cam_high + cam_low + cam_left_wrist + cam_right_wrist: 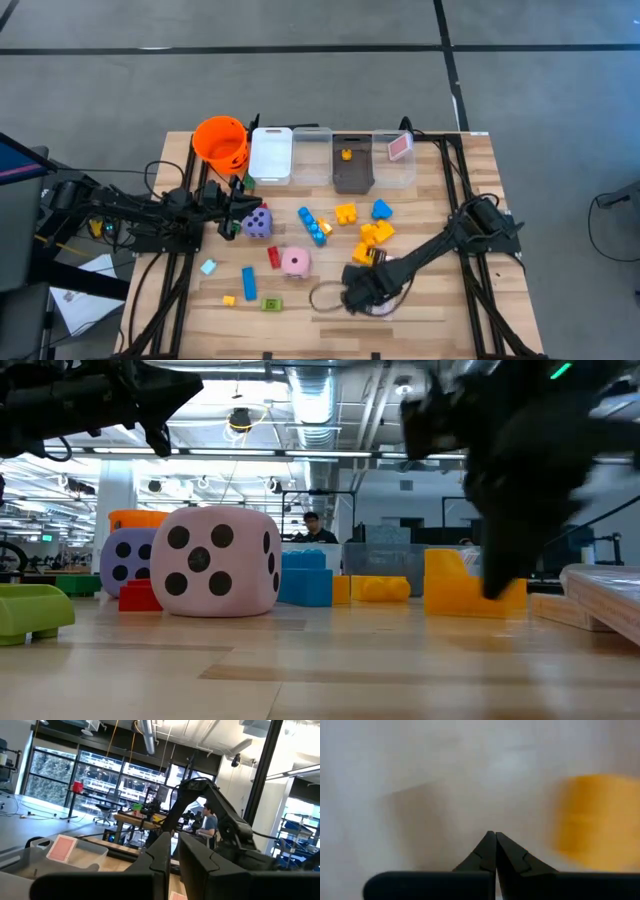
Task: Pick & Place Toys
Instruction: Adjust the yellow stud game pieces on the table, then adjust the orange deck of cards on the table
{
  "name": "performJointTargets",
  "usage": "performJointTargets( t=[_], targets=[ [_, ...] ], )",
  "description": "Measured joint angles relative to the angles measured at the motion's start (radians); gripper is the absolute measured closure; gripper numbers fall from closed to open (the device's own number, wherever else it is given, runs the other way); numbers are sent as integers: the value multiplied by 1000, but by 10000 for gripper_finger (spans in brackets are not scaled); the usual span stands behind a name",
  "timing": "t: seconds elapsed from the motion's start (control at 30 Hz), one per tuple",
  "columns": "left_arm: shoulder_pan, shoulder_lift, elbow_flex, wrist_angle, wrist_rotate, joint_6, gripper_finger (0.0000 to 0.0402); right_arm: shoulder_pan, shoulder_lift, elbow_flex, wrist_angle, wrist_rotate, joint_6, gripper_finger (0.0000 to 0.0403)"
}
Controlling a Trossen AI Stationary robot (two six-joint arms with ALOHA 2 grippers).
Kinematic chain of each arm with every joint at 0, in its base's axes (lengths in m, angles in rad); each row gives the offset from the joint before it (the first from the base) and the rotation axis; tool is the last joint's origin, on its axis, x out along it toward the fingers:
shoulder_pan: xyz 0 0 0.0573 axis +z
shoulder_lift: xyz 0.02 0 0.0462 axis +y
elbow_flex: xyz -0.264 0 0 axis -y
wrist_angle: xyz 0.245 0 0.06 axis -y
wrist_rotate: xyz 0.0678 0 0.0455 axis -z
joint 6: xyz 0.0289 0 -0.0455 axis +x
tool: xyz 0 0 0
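Toys lie scattered on the wooden table: a pink die point(294, 262), a purple die point(258, 222), blue blocks point(313, 225), yellow blocks point(377, 232), a red block point(273, 256) and a green one point(272, 303). A pink card point(399, 147) lies in the far right clear bin. My right gripper point(355, 292) is shut and points steeply down near the table's front, just beside a yellow block point(600, 820). My left gripper point(243, 205) is shut with nothing in it, raised beside the purple die and pointing toward the table's right. My right gripper's shut fingertips point(500, 585) reach down close to the tabletop next to a yellow block point(455, 585). Blur hides whether they touch the block or the table.
An orange bucket point(221, 140) and a row of bins stand along the far edge: white point(271, 153), clear point(311, 153), grey point(352, 165) with a yellow piece inside, clear point(394, 165). A loop of the right arm's cable hangs by the right gripper. A person sits in the room behind.
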Motion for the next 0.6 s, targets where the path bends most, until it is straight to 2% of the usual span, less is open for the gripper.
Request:
performJointTargets(
  t=[0.1,0.17,0.27,0.43,0.6],
  targets=[
    [0,0,0,0,0,0,372,-40,0,0,-127,118,126,403],
    [0,0,0,0,0,0,372,-63,0,0,-194,132,193,403],
    [0,0,0,0,0,0,372,-74,-1,0,-207,40,116,403],
    [0,0,0,0,0,0,372,-23,-6,61,-177,-153,-33,403],
    [-7,0,0,-2,0,-8,372,33,-7,151,-105,-223,-92,403]
  ],
)
